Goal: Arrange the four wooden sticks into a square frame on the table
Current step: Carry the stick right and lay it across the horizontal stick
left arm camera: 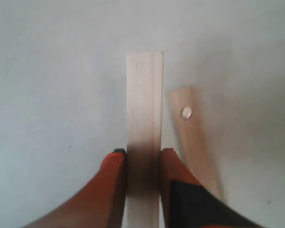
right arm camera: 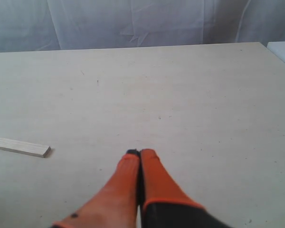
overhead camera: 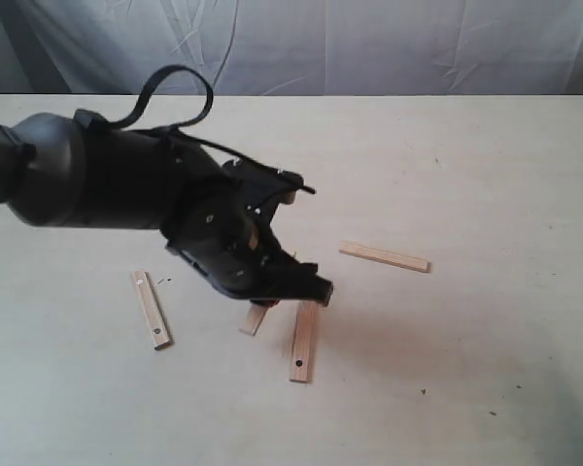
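Seemingly the left claw (left arm camera: 142, 154), clamped on a flat light-tan wooden stick (left arm camera: 144, 104), must next square it against its holed neighbour (left arm camera: 192, 133); the right claw (right arm camera: 140, 154) is pinched together.

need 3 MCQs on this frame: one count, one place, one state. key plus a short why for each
1. Count of wooden sticks on the table:
A four
B three
C six

2. The left hand is:
A past the table's far edge
B at the two middle sticks
C up against the backdrop

3. The right hand is:
A wide open
B shut on a stick
C shut, holding nothing

Key:
1 A: the exterior view shows one stick on the left, two in the middle and one on the right.
2 B: the left wrist view shows its fingers flanking the gripped stick, with another stick alongside.
3 C: the right wrist view shows its orange fingertips pressed together with nothing between them.
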Tool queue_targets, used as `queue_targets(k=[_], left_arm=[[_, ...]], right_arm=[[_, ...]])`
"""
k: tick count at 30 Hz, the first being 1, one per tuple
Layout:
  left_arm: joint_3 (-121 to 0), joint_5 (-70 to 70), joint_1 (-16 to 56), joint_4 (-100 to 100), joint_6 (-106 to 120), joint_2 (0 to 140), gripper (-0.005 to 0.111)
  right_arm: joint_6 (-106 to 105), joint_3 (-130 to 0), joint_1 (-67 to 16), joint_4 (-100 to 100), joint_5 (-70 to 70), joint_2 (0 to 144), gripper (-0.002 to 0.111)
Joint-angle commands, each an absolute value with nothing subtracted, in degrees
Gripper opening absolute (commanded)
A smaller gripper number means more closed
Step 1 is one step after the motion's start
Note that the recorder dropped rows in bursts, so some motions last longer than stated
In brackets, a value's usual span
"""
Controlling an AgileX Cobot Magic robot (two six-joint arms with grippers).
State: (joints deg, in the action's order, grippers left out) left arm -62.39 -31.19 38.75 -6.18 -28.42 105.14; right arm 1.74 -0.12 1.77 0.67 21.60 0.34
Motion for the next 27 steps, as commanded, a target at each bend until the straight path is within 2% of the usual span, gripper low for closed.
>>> queue_targets(k=[1, 4, 10, 27], left_arm=[[-69.2, -32.0, 39.0, -5.3, -27.9, 104.9, 0.0], [-73.4, -31.8, 39.2, -2.4, -27.9, 107.5, 0.0], [-80.8, -29.8, 43.8, 3.7, -31.1, 119.3, 0.0], [-80.8, -26.9, 39.0, -1.1, -31.2, 122.1, 0.0]], right_arm=[[1.8, 0.0, 1.7, 0.7, 20.8, 0.0, 0.0], [1.8, 0.0, 1.7, 0.7, 20.8, 0.0, 0.0], [1.8, 0.0, 1.7, 0.6, 20.8, 0.0, 0.0], [1.8, 0.0, 1.7, 0.6, 20.9, 0.0, 0.0]])
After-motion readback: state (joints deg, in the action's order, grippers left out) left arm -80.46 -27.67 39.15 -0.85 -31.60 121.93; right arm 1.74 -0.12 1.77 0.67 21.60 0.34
